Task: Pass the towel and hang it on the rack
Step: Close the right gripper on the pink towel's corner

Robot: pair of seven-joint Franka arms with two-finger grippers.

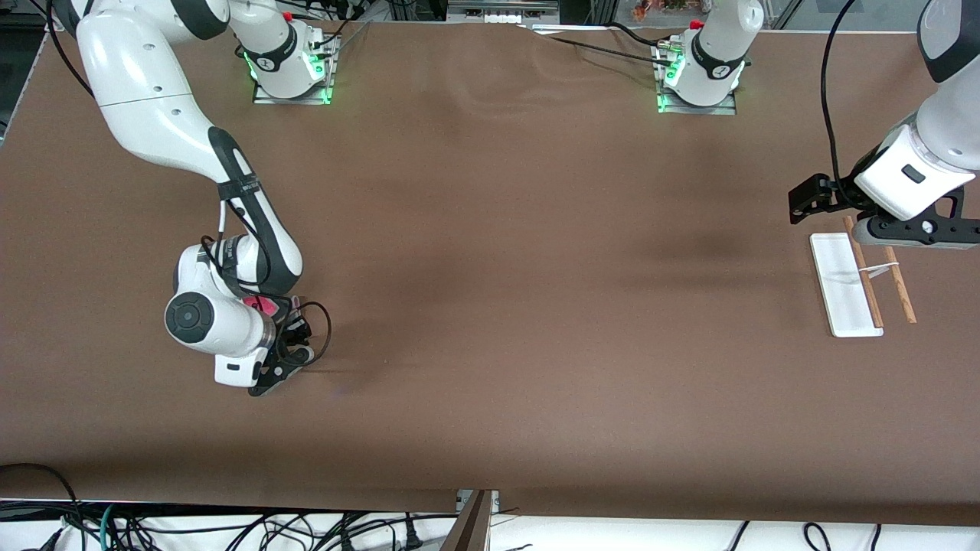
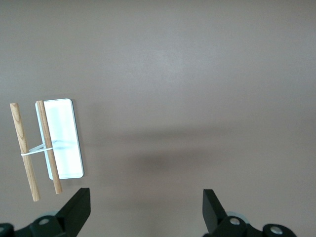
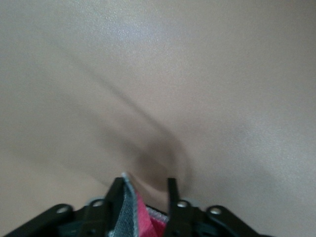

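Observation:
The towel [image 1: 264, 304] shows as a sliver of pink under the right arm's hand, near the right arm's end of the table. In the right wrist view its grey and pink folds [image 3: 132, 217] stand bunched between the fingers of my right gripper [image 3: 144, 190], which has narrowed onto the cloth down at the table [image 1: 291, 321]. The rack [image 1: 842, 283], two wooden rods on a white base, stands at the left arm's end. My left gripper [image 1: 915, 233] hangs open high above it; in the left wrist view the gripper [image 2: 146, 212] holds nothing and the rack [image 2: 58, 143] lies off to one side.
The brown table top [image 1: 521, 252] stretches bare between the towel and the rack. Both arm bases [image 1: 291, 73] stand along the table edge farthest from the front camera. Cables hang below the edge nearest to it.

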